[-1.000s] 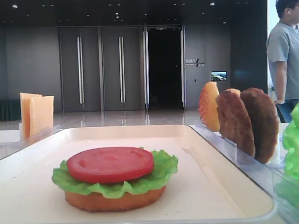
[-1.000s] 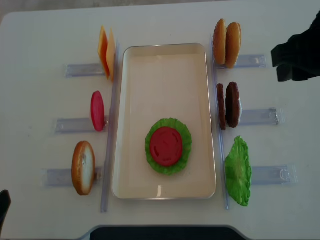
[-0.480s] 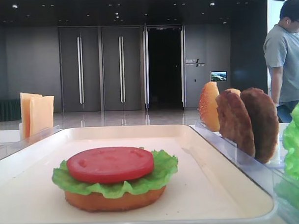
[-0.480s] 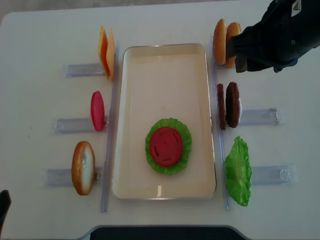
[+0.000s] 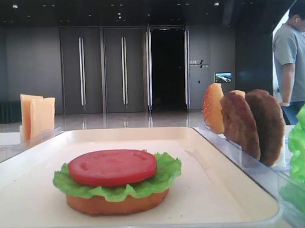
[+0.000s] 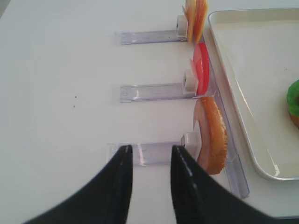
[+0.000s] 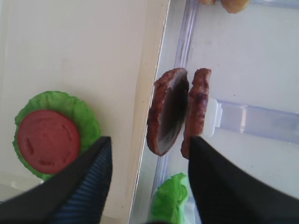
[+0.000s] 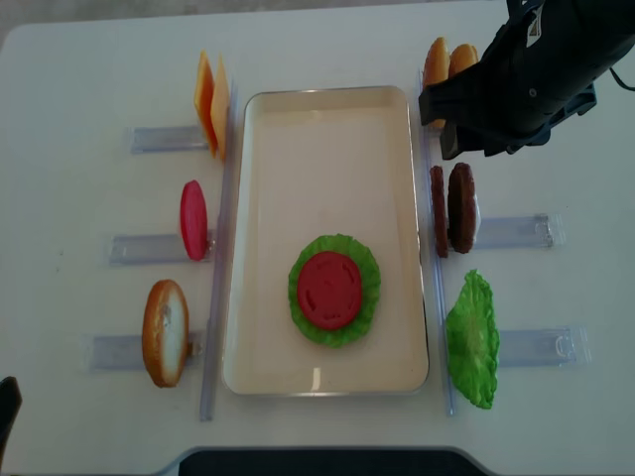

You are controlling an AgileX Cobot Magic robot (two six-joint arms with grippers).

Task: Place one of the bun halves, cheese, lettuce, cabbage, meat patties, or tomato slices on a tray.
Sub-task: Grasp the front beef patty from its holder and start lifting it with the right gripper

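I have the right gripper [image 7: 147,175] above the two dark brown round meat patties [image 8: 452,208] upright in their clear rack beside the cream-white rectangular tray [image 8: 327,109]; its jaws stand apart, empty; next I'd descend and close on one patty; the left jaws are partly open, holding nothing.

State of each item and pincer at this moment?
meat patties: two, upright in their rack
tray: holds the bun, lettuce, tomato stack
tomato slice: flat on the stack
right pincer: open above the patties, empty
left pincer: open, empty
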